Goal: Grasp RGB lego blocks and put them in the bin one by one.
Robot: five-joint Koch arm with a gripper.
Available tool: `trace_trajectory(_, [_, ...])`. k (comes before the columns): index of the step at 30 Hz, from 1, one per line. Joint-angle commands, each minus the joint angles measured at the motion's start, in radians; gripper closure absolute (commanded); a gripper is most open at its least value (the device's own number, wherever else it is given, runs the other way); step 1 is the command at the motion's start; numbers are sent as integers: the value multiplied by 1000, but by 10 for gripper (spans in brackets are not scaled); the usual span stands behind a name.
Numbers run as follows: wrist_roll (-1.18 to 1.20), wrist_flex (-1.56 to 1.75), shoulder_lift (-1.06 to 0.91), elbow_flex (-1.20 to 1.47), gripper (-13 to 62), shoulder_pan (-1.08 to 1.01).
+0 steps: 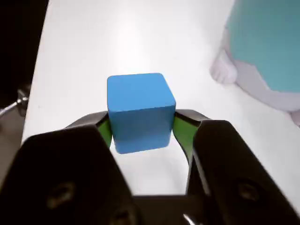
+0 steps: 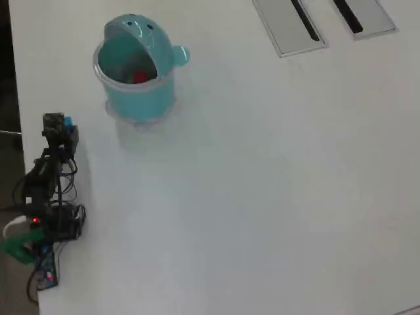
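Observation:
A blue lego block [image 1: 140,110] sits squeezed between the two green-padded fingers of my gripper [image 1: 142,126], which is shut on it. In the overhead view the gripper [image 2: 59,126] is at the table's left edge, and a speck of the blue block [image 2: 67,122] shows at its tip. The teal bin [image 2: 134,72] stands beyond and to the right of it with its lid flipped back. A red block [image 2: 139,77] lies inside. In the wrist view the bin [image 1: 267,47] fills the upper right corner, apart from the gripper.
The arm's base with its cables [image 2: 46,216] lies along the left table edge [image 1: 35,93], where a dark drop begins. Two grey slotted panels [image 2: 289,26] [image 2: 364,16] are set in the table at the far right.

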State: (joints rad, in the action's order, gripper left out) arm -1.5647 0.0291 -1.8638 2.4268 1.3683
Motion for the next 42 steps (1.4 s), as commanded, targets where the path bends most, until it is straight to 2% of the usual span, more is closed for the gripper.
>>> trace_trajectory(1, [-5, -46, -69, -140, 369, -15])
trace_trajectory(4, [-11, -69, -95, -207, 370, -46])
trace_trajectory(9, [-49, -206, -109, -531, 370, -146])
trace_trajectory(15, [-49, -250, -86, -719, 370, -210])
trace_trajectory(18, [-60, -276, -14, -851, 370, -249])
trace_trajectory(20, [-60, -327, 160, -1101, 370, -282])
trace_trajectory(25, [-60, -325, 321, -1261, 370, -319])
trace_trajectory(27, [-61, -270, 442, -1302, 369, -359])
trace_trajectory(33, [-61, -250, 509, -1373, 364, -459])
trace_trajectory(34, [-92, -249, 532, -1399, 298, -482])
trace_trajectory(37, [-118, -249, 526, -1396, 192, -474])
trace_trajectory(42, [-60, -179, 397, -1241, 178, -460])
